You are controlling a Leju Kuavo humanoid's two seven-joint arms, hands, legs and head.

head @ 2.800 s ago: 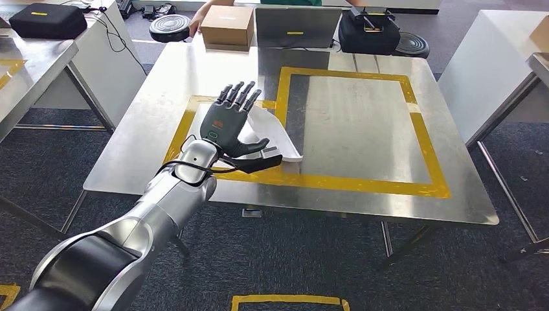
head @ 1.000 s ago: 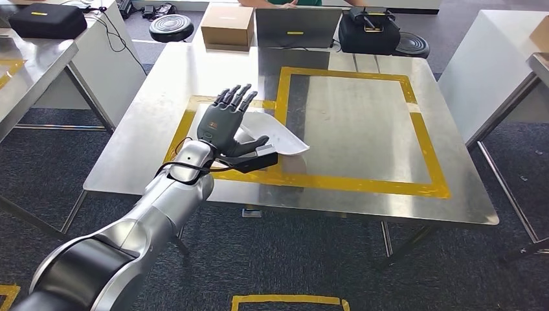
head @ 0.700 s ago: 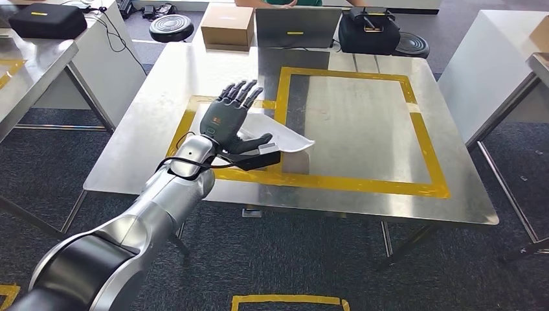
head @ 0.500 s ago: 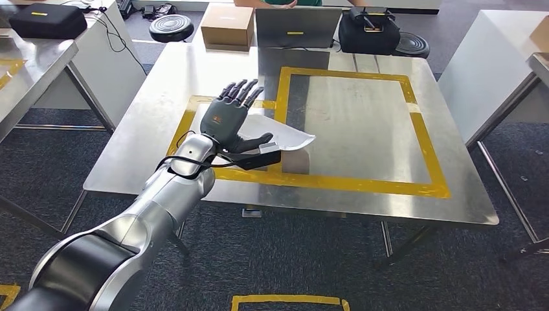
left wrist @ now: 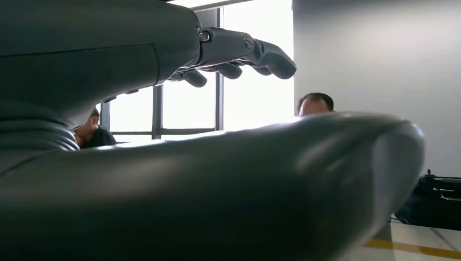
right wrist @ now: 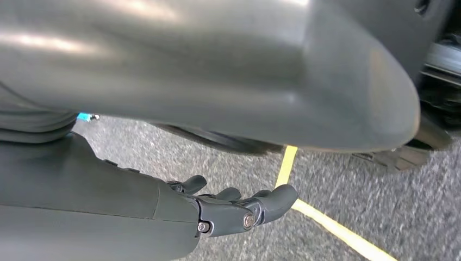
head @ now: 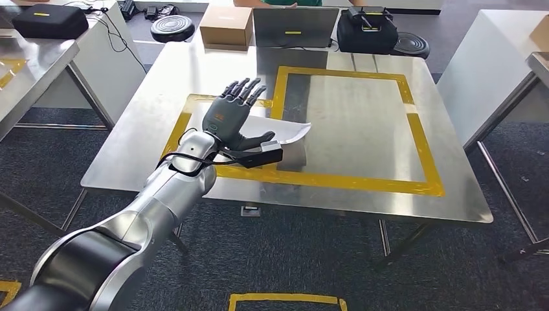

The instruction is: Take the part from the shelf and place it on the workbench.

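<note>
A steel workbench [head: 362, 116] marked with yellow tape [head: 424, 149] is seen from above. The robot's left hand [head: 232, 123] is stretched over the near-left part of the bench, fingers spread, with a thin white part [head: 285, 133] lying beyond the palm and raised at its far edge. The part is not pinched by the thumb. The right hand [right wrist: 239, 209] hangs over the carpet floor [right wrist: 380, 217], fingers loosely curled — nothing is held in it. The part already lies on the metal, so the open left hand can withdraw.
</note>
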